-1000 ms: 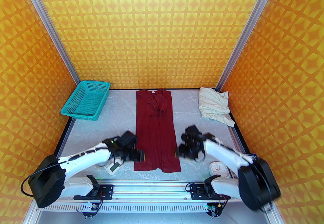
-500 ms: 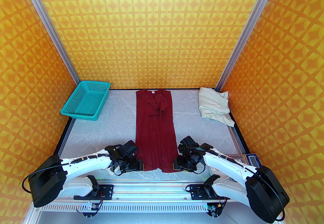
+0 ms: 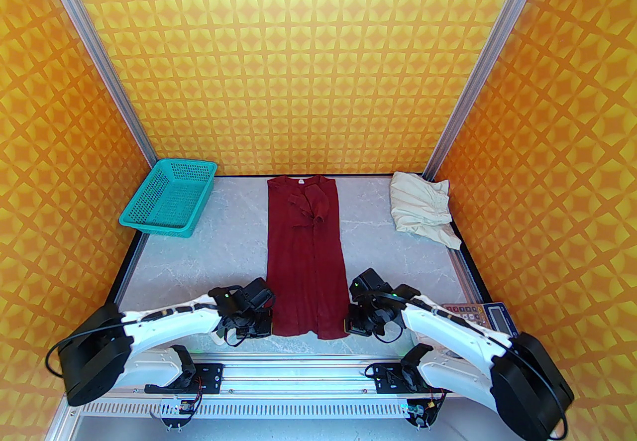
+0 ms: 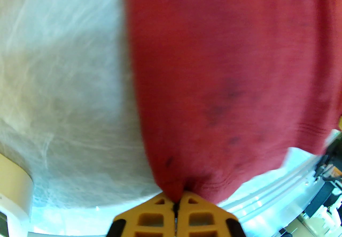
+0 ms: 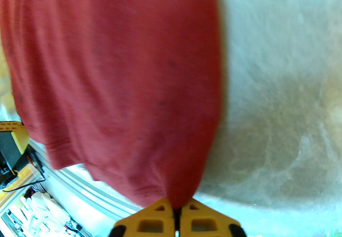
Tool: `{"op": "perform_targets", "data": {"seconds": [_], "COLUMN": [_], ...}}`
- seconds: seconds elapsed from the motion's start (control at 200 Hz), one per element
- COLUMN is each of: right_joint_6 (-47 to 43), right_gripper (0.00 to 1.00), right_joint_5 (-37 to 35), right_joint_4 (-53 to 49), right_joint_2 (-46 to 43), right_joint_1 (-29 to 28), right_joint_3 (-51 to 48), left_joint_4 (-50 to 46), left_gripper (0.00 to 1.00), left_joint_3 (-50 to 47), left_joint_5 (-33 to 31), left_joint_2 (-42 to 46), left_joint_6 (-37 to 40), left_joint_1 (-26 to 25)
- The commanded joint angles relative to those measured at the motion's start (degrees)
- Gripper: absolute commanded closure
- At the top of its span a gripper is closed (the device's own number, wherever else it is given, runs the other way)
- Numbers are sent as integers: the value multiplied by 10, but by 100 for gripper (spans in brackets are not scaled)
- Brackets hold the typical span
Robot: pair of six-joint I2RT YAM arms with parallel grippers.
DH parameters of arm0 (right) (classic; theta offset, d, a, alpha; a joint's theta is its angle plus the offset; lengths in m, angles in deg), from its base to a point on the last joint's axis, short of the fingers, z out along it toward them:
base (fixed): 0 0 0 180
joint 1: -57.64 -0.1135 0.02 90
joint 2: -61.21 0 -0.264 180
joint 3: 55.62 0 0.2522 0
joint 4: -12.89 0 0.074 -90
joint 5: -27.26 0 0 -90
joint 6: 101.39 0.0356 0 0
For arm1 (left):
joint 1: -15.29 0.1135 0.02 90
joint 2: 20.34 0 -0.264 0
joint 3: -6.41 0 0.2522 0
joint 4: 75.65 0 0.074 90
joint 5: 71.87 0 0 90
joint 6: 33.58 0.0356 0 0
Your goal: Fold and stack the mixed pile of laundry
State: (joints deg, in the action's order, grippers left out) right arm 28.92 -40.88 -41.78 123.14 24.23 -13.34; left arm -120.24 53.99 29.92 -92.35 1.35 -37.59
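— What is the room like?
— Orange and yellow walls (image 3: 318, 55) with a star pattern, and a gray, stone-look table (image 3: 224, 250).
— Where is the shirt?
— The shirt (image 3: 306, 250) lies in the middle of the table. It is a long dark red strip from the far edge to the near edge. Its sides are folded in. The neck is at the far end with a little white tag, and a crumpled sleeve sits on top there.
— And the other piece?
— The cream cloth (image 3: 423, 210) is bunched up in the far right corner, well apart from the shirt.
— Is there a basket?
— Yes, a teal basket (image 3: 154, 227) in the far left corner. I can see its mesh floor all over.
— What are the grippers doing?
— The left gripper (image 4: 175, 205) is pressed together on the near left corner of the shirt. The right gripper (image 5: 176, 210) pinches the near right corner. In both wrist views red cloth goes in between the yellow fingers (image 4: 163, 201).
— What changed from a second ago?
— Back then both grippers were farther up the shirt's sides and had not closed. Now they are down at the hem, and the hem looks narrower, with its corners pulled in. A gray box (image 3: 477, 317) with buttons now shows more clearly by the right arm. The cream cloth and basket stayed put.
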Motion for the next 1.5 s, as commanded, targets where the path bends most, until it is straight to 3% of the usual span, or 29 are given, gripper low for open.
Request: {"op": "perform_targets", "data": {"seconds": [0.0, 0.195, 0.375, 0.825, 1.29, 1.37, 1.43, 1.495], "right_joint_6": [6, 1, -30, -90, -90, -95, -99, -103], "right_gripper": [100, 100, 100, 100, 99, 81, 63, 57], "right_joint_5": [-8, -76, -151, -101, -19, -5, 16, 26], "right_joint_4": [-24, -104, -124, -11, 95, 109, 128, 128], "right_joint_2": [-15, -46, 23, 312, 546, 583, 605, 612], "right_joint_1": [-3, -3, 14, 138, 210, 219, 225, 232], "right_joint_3": [28, 124, 258, 523, 637, 657, 666, 675], "left_joint_4": [3, -36, -48, 25, 196, 213, 227, 242], "left_gripper": [100, 100, 100, 100, 100, 86, 57, 48], "left_joint_3": [15, 74, 165, 398, 451, 458, 456, 447], "left_joint_5": [-28, -88, -118, -97, -36, -31, -30, -31], "left_joint_2": [30, 100, 91, -165, -386, -417, -429, -428], "left_joint_6": [2, 32, 92, 201, 198, 199, 198, 197], "left_joint_1": [-4, -8, 34, 226, 305, 315, 325, 336]}}
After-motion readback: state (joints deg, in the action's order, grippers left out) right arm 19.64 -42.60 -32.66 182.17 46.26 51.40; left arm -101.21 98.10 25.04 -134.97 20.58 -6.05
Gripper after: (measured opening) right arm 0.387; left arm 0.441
